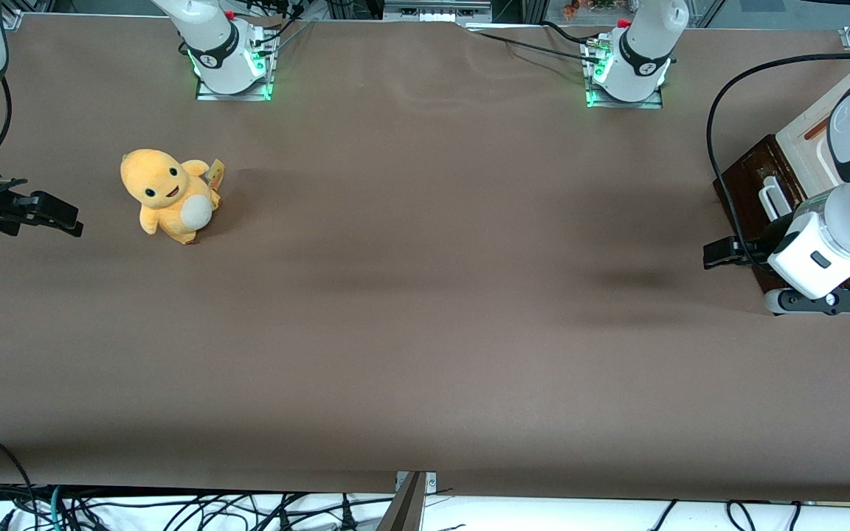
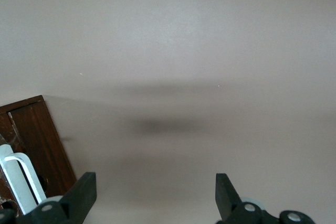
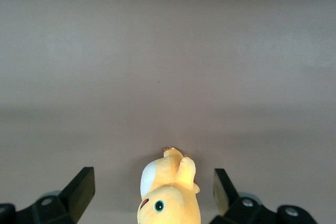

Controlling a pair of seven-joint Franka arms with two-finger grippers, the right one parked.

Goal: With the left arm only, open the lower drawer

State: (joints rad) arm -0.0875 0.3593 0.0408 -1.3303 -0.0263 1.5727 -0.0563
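Observation:
The lower drawer shows a dark brown front with a white bar handle, at the working arm's end of the table. None of its inner walls show. The left arm reaches down in front of the cabinet. Its black gripper hangs high over the brown table, just in front of the drawer front and nearer the front camera than the handle. In the left wrist view the gripper is open with only bare table between its fingers. The drawer front and handle lie beside one finger, apart from it.
A yellow plush toy stands toward the parked arm's end of the table. Two arm bases sit along the table edge farthest from the front camera. A black cable loops above the cabinet. The cabinet's pale cream top lies above the drawer.

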